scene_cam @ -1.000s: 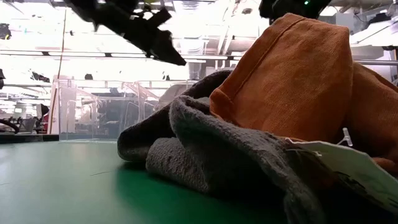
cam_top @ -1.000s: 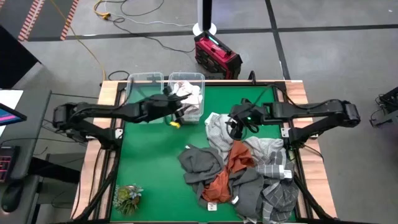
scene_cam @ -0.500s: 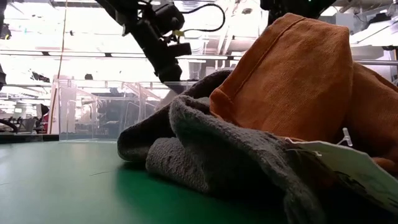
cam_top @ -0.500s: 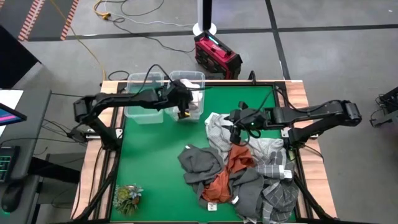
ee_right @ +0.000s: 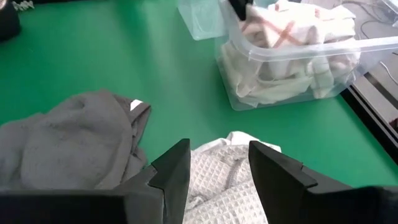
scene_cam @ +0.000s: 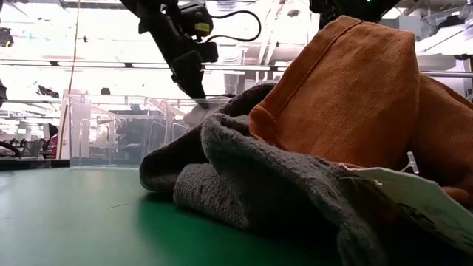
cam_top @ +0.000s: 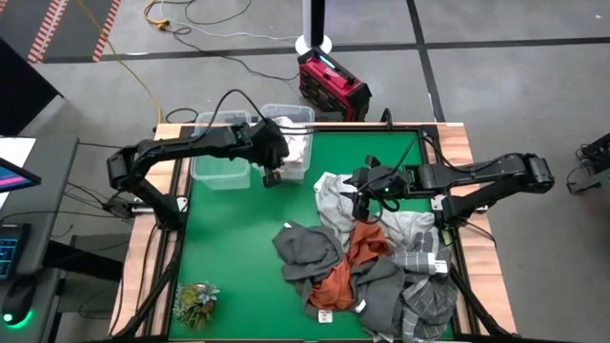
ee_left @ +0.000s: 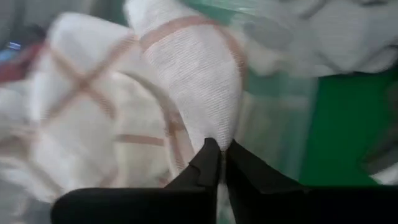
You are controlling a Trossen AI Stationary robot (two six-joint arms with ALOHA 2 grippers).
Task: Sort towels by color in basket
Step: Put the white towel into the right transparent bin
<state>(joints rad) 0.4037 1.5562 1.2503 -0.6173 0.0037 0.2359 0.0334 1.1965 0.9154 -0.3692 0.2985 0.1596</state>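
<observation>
We see the left gripper (ee_left: 219, 163) pinched shut against white towels (ee_left: 186, 81), grip unclear; right gripper (ee_right: 217, 163) wide, its pile (cam_top: 372, 262) toward 5 o'clock.

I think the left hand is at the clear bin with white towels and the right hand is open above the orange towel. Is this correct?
Not quite. The right wrist view shows the right hand open above a white waffle towel, not the orange towel. The left hand is indeed at the clear bin with white towels.
</observation>
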